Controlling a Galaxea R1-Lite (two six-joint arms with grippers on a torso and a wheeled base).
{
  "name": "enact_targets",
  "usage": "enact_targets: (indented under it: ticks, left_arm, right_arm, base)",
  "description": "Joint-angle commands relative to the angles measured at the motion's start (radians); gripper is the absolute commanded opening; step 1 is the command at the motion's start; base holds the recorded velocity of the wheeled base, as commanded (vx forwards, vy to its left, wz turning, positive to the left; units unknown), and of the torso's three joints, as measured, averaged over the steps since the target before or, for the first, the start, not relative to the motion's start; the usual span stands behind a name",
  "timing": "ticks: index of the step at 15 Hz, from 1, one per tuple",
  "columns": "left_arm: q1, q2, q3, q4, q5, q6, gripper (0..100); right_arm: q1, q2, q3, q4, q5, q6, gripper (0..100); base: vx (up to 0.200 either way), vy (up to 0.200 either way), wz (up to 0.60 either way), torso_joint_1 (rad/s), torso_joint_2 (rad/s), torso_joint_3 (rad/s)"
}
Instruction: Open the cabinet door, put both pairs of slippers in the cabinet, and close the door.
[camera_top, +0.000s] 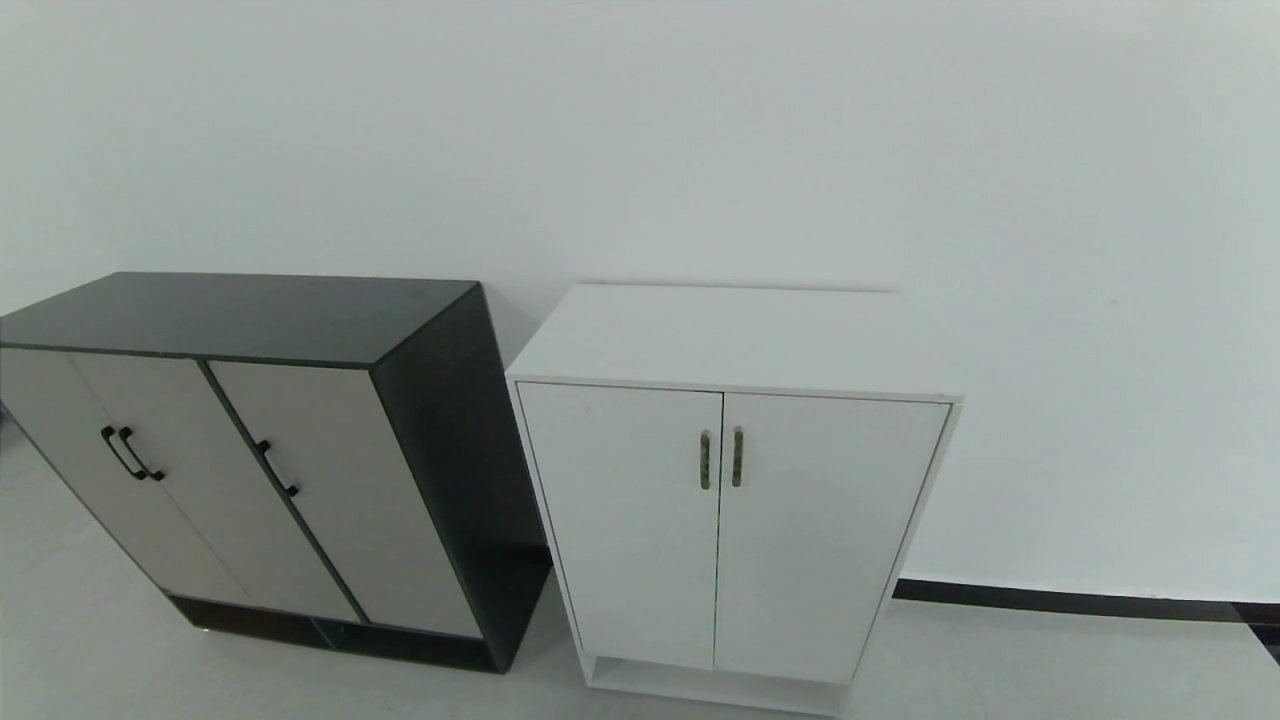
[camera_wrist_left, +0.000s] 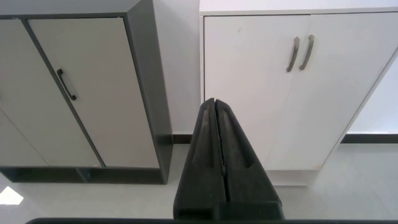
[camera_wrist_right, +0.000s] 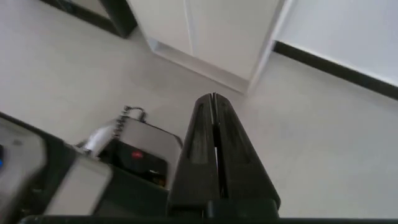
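**Cabinet doors shut, both grippers pressed closed**

You are facing the white cabinet (camera_top: 735, 340). It is standing on the floor (camera_top: 1050, 660) with its back against the wall (camera_top: 700, 130), a little right of the middle of your head view. Its left door (camera_top: 625, 530) and right door (camera_top: 820, 530) are both lying flush and shut, meeting along a thin centre seam. The two slim handles (camera_top: 705, 460) are hanging upright just beside each other (one on each door, either side of that seam). A low open gap is running beneath the doors at the cabinet's foot.

Just to its left, the dark cabinet (camera_top: 440, 440) is standing at a slight angle, with a narrow wedge of wall showing between the two tops. Its pale door panels (camera_top: 300, 490) are also sitting shut, each carrying black handles (camera_top: 275, 468). A dark baseboard (camera_top: 1080, 603) is running along the foot of the wall to the right of the white cabinet.

Your left gripper (camera_wrist_left: 215, 102) is hanging in front of the cabinets and apart from both. Its fingers are pressing flat against each other, and its tip is pointing toward the lower part of the white cabinet's left door.

Your right gripper (camera_wrist_right: 213, 96) is hovering over bare floor with its fingers likewise pressing together. It is aiming toward the white cabinet's lower right front corner, well apart from it.
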Motion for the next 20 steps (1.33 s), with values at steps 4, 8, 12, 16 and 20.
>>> enact_targets:
  ticks: [4,8,12,16,20]
  left_arm:
    - [0.000,0.000,0.000,0.000,0.001,0.001,0]
    - [0.000,0.000,0.000,0.000,-0.001,0.001,0]
    - [0.000,0.000,0.000,0.000,-0.001,0.003,0]
    - [0.000,0.000,0.000,0.000,-0.001,0.004,0]
    - [0.000,0.000,0.000,0.000,0.001,0.003,0]
  right_arm:
    - [-0.221,-0.177,0.002,-0.007,-0.019,-0.007,0]
    - [-0.422,-0.403,0.002,-0.007,-0.017,-0.006,0]
    - [-0.413,-0.475,0.002,-0.011,-0.023,0.065,0]
    - [-0.363,-0.549,0.002,-0.011,-0.007,0.069,0]
    - [-0.363,-0.552,0.002,-0.007,-0.040,0.042,0]
  base:
    - [0.000,0.000,0.00,0.000,0.00,0.000]
    - [0.000,0.000,0.00,0.000,0.00,0.000]
    - [0.000,0.000,0.00,0.000,0.00,0.000]
    - [0.000,0.000,0.00,0.000,0.00,0.000]
    - [0.000,0.000,0.00,0.000,0.00,0.000]
